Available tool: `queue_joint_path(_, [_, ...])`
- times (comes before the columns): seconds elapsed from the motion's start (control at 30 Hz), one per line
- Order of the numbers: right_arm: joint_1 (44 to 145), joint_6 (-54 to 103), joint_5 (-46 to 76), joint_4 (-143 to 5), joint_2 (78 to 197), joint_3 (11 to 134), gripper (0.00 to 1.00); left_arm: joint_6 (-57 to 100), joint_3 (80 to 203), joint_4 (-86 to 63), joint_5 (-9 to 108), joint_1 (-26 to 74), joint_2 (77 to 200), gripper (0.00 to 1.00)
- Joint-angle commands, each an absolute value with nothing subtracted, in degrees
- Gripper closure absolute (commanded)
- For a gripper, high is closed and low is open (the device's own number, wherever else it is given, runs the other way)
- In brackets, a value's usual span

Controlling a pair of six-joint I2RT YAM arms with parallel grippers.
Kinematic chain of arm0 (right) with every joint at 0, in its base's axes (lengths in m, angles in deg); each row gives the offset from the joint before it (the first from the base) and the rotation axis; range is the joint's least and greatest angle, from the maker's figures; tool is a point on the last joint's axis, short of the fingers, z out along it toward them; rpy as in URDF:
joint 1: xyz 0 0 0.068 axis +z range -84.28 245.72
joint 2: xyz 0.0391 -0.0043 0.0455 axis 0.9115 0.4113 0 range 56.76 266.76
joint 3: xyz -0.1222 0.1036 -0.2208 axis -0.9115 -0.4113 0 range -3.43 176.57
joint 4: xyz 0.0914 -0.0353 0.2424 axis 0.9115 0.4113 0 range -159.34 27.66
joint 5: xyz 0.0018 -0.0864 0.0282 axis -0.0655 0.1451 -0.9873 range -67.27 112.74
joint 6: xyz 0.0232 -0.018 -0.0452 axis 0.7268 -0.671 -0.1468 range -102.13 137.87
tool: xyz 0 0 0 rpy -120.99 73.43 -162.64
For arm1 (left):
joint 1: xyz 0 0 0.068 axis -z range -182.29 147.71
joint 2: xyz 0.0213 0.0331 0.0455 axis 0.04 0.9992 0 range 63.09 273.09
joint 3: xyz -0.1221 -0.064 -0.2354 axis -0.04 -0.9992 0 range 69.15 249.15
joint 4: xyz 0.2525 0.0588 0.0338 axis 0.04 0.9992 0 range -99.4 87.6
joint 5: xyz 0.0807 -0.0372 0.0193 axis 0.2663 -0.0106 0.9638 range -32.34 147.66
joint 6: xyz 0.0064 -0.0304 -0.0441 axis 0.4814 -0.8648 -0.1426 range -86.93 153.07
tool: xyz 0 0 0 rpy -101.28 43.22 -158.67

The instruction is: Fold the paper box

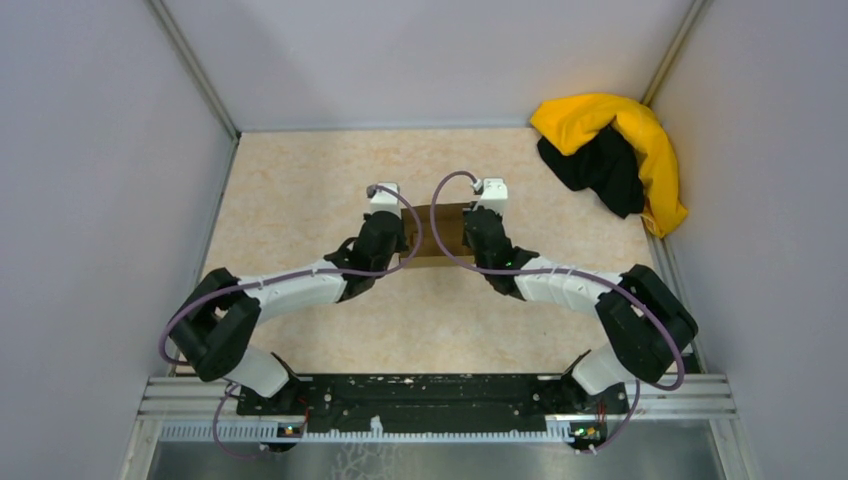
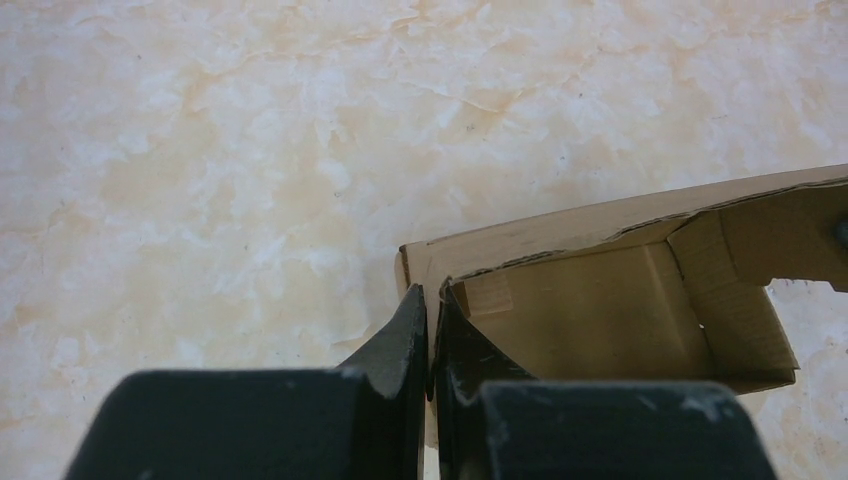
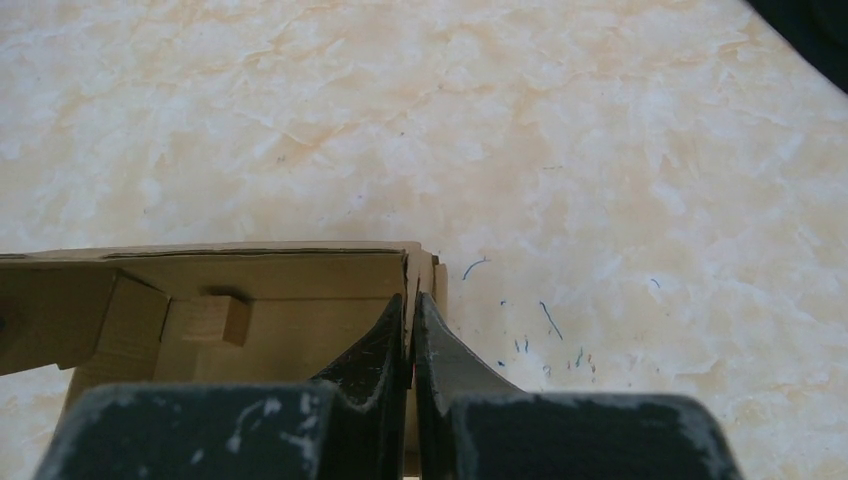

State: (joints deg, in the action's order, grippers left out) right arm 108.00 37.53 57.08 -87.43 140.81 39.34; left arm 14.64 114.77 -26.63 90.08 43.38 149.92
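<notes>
Paper box [image 1: 432, 235] sits half folded in the middle of the table [image 1: 300, 180], between both arms. Left gripper [image 2: 430, 300] pinches its lid's left side flap tight, right gripper [image 3: 410, 305] the lid's right side flap. Uneven pulling could tear a thin flap or let it slip out. Wrist views show these pinches; from above, the arms hide them.

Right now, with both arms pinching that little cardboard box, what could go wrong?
1. Each set of jaws is shut on just one thin side flap of the paper box's lid; if the arms pull apart or twist, the flap could tear or slip free.
2. The inner flaps look only half folded, so they may spring open.
</notes>
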Motion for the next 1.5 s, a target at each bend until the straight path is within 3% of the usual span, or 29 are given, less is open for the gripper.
queue_joint_path(0.0, [110.0, 39.4, 54.1, -91.5, 141.3, 38.2, 1.00, 13.1, 112.9, -32.2, 87.3, 45.2, 148.4, 0.93])
queue_joint_path(1.07, [111.3, 43.3, 54.4, -93.8, 141.5, 28.5, 1.00, 9.0, 101.5, -34.6, 88.0, 48.2, 147.8, 0.90])
queue_joint_path(1.3, [111.4, 44.5, 52.8, -92.2, 141.0, 27.8, 0.91, 7.1, 100.0, -32.8, 87.2, 48.2, 148.2, 0.88])
queue_joint_path(1.47, [111.4, 45.3, 51.6, -91.3, 140.0, 26.9, 0.80, 6.0, 98.8, -31.8, 86.4, 48.2, 147.5, 0.83])
